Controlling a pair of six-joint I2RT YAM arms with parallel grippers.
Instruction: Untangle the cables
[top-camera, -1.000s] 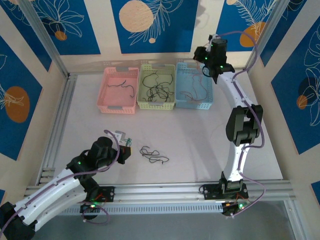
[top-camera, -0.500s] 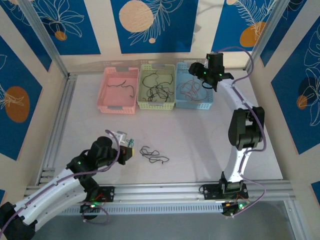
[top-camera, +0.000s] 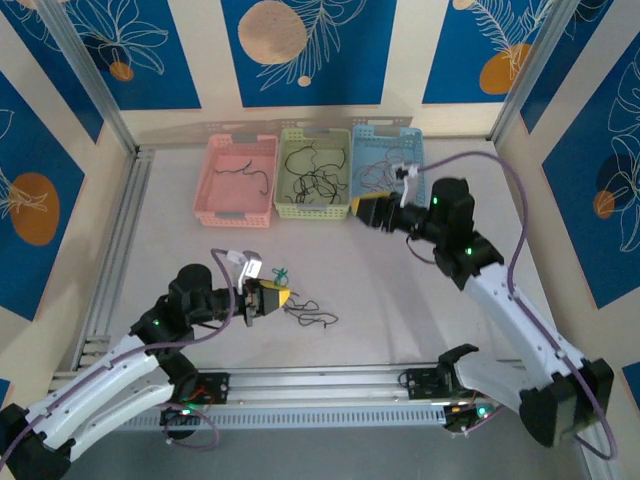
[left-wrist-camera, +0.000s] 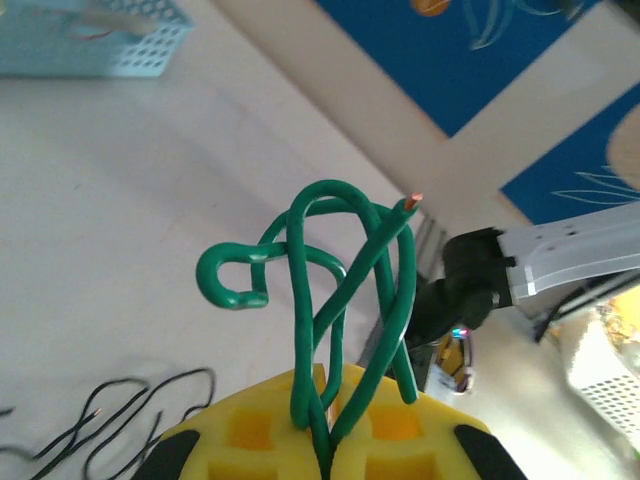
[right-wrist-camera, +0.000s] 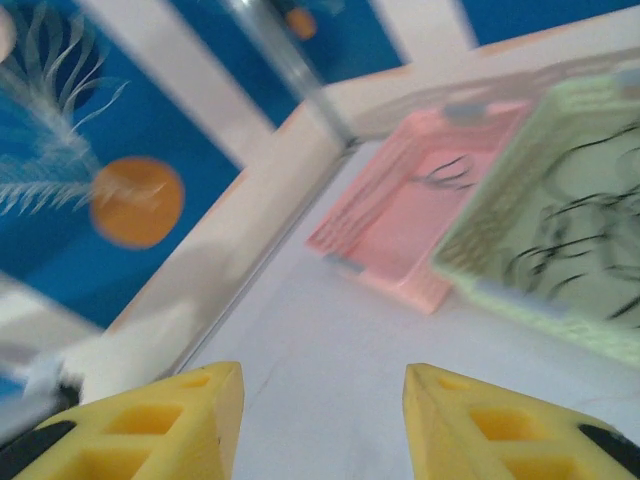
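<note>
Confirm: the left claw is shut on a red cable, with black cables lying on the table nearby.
Not red: the left claw is shut on a green cable, as the left wrist view shows. Black cables do lie on the table nearby.

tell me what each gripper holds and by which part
The left gripper pinches the green wire by its bottom strands; the right gripper is open and empty.
</note>
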